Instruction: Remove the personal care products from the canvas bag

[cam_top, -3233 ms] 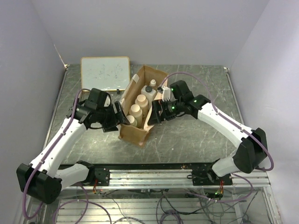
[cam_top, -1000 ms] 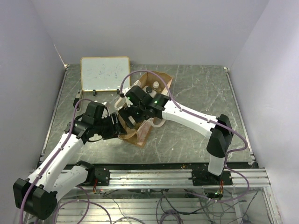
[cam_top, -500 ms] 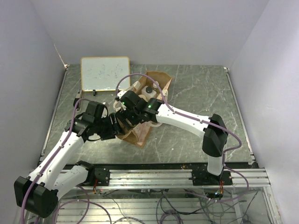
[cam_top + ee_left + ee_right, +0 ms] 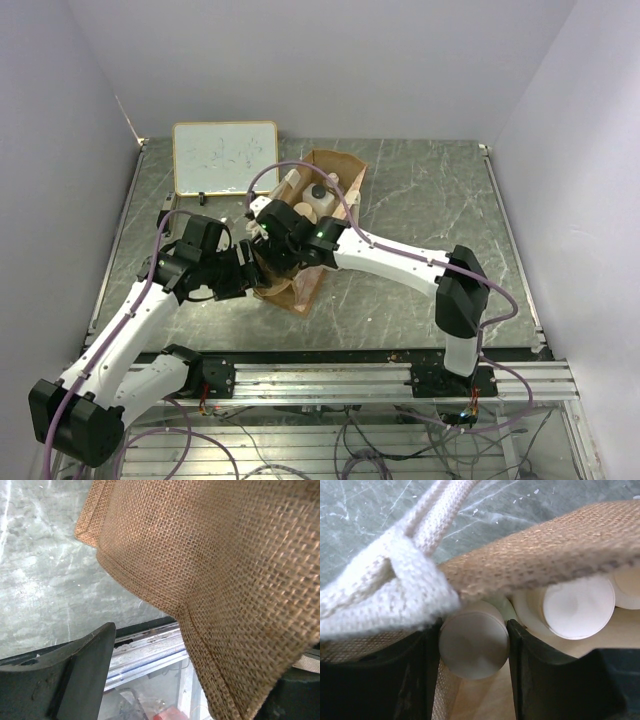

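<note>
The canvas bag (image 4: 305, 285) lies long on the table, its open side up. My right gripper (image 4: 272, 250) reaches into its near end. In the right wrist view that gripper (image 4: 472, 628) is shut on the round cap of a cream bottle (image 4: 474, 645), with one finger touching each side. A second cream cap (image 4: 578, 607) stands just beyond, under the bag's rim (image 4: 545, 555). The white bottle with a dark cap (image 4: 318, 193) shows at the bag's far end. My left gripper (image 4: 250, 268) sits at the bag's left wall, open (image 4: 192, 677), with the burlap corner (image 4: 215, 580) between its fingers.
A framed whiteboard (image 4: 225, 157) lies at the back left. A cream strap handle (image 4: 395, 575) drapes over my right gripper's left finger. The table's front rail (image 4: 150, 647) shows past the bag in the left wrist view.
My right arm swung from the bag's right side over it and down into its near end, closing on a cream bottle. The bag shifted and crumpled; my left gripper moved slightly nearer.
</note>
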